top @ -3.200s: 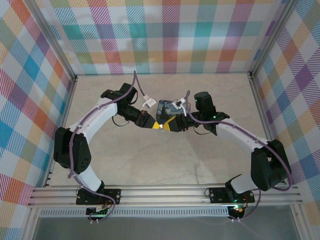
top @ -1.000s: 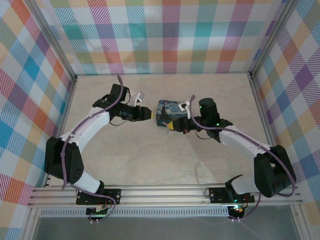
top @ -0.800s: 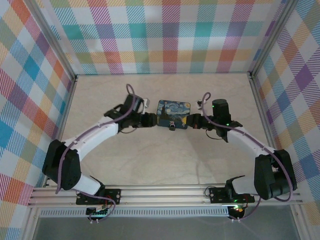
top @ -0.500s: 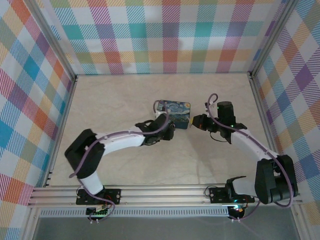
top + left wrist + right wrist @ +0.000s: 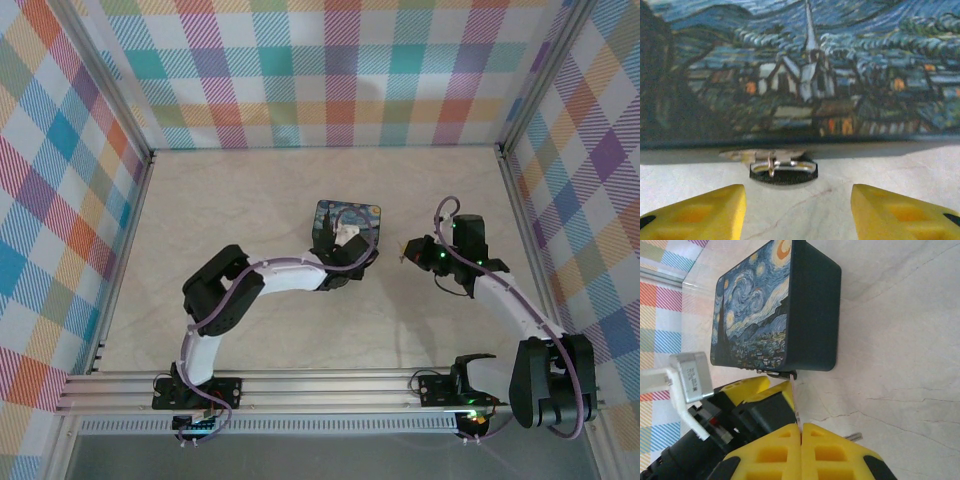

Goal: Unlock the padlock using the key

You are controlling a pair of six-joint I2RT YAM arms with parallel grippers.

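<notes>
Your left gripper (image 5: pixel 797 200) stands with jaws apart. The tiny black padlock with a silver shackle lies dead ahead between its yellow tips, hanging from the clasp on the near wall of the dark blue painted rectangular tin (image 5: pixel 800 75), with its long axis along that wall. Left arm is nearer. Right gripper (image 5: pixel 801 432) is pinched shut on a thin pale key (image 5: pixel 795 400), apparently.

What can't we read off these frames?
- Padlock, left wrist view: blurred, tight against the tin edge; keyhole and shackle state unreadable.
- Padlock, top view: covered by the left gripper.
- Right gripper, right wrist view: shut; the thin sliver at its seam is too small to identify.
</notes>
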